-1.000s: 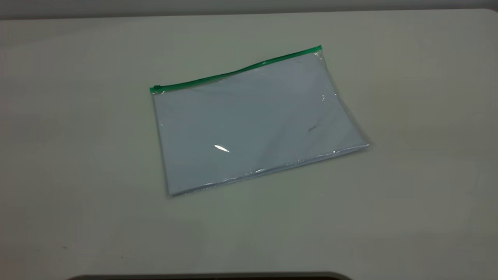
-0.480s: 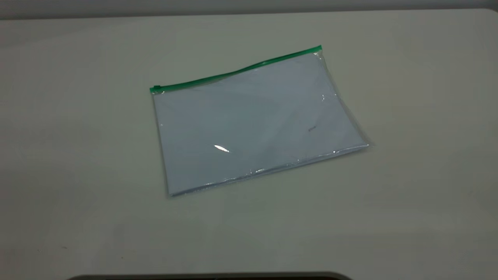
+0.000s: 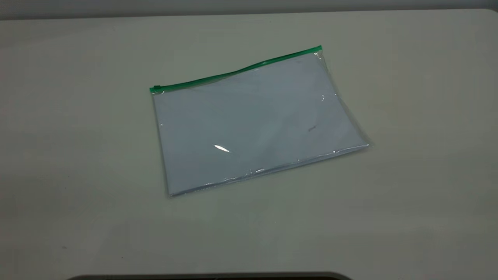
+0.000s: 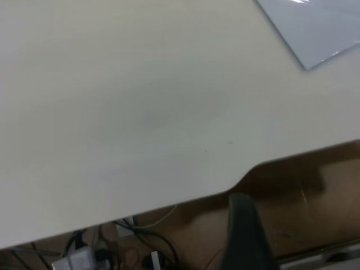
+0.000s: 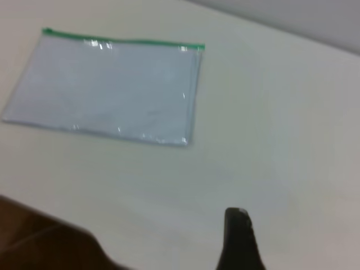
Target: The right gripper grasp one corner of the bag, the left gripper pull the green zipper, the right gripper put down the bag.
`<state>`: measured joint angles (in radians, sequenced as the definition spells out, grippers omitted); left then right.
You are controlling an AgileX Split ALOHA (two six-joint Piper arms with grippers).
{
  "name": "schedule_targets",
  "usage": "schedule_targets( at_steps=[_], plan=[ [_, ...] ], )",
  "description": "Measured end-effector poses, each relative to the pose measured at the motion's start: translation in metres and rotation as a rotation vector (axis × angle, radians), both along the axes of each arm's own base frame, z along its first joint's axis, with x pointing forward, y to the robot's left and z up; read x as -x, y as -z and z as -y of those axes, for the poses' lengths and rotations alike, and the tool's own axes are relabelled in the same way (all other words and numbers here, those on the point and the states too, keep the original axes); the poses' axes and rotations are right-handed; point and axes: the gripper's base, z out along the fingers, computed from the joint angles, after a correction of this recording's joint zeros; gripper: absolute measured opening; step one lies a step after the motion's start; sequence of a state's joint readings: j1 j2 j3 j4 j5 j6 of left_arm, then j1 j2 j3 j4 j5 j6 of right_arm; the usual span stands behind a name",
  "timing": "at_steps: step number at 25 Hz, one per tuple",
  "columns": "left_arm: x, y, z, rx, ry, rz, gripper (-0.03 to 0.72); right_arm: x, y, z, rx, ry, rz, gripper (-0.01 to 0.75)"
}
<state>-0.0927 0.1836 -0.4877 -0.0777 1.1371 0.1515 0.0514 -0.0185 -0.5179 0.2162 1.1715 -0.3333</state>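
Note:
The bag (image 3: pixel 253 120) lies flat on the table, a clear pouch with white paper inside. The green zipper (image 3: pixel 237 71) runs along its far long edge, with the slider tab (image 3: pixel 156 88) at the left end. The corner of the bag (image 3: pixel 320 49) at the strip's right end lies on the table. Neither gripper shows in the exterior view. The left gripper (image 4: pixel 241 202) shows as a dark blunt shape beyond the table's edge, far from the bag (image 4: pixel 320 28). The right gripper (image 5: pixel 236 216) hovers over bare table, apart from the bag (image 5: pixel 112 84) and its green zipper (image 5: pixel 124 40).
The pale table (image 3: pixel 78 155) surrounds the bag on all sides. A dark curved edge (image 3: pixel 210 277) lies at the near side. In the left wrist view the table's edge (image 4: pixel 169 202) shows, with cables and a plug (image 4: pixel 84 256) below it.

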Motion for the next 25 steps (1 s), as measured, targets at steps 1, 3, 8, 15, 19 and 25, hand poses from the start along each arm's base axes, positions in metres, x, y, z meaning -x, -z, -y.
schedule_targets(
  at_steps=[1, 3, 8, 15, 19, 25],
  plan=[
    [0.000, 0.000, 0.000, -0.001, 0.004, 0.000, 0.575, -0.002, 0.003, 0.000, 0.003, 0.003, -0.010, 0.562],
    [0.000, 0.000, 0.000, -0.002, 0.006, 0.001, 0.575, -0.004, 0.007, 0.001, 0.010, 0.008, -0.020, 0.562],
    [0.000, 0.000, 0.000, -0.003, 0.007, 0.001, 0.575, -0.005, 0.008, 0.001, 0.011, 0.012, -0.016, 0.562],
    [0.000, 0.000, 0.000, -0.002, 0.006, 0.001, 0.575, -0.005, 0.008, 0.001, 0.012, 0.013, -0.012, 0.562],
    [0.001, 0.000, 0.000, -0.002, 0.006, 0.004, 0.575, -0.005, 0.008, 0.001, 0.012, 0.013, -0.012, 0.562],
    [0.013, 0.000, -0.001, -0.001, -0.056, 0.105, 0.575, -0.005, 0.008, 0.001, 0.012, 0.013, -0.012, 0.562]
  ],
)
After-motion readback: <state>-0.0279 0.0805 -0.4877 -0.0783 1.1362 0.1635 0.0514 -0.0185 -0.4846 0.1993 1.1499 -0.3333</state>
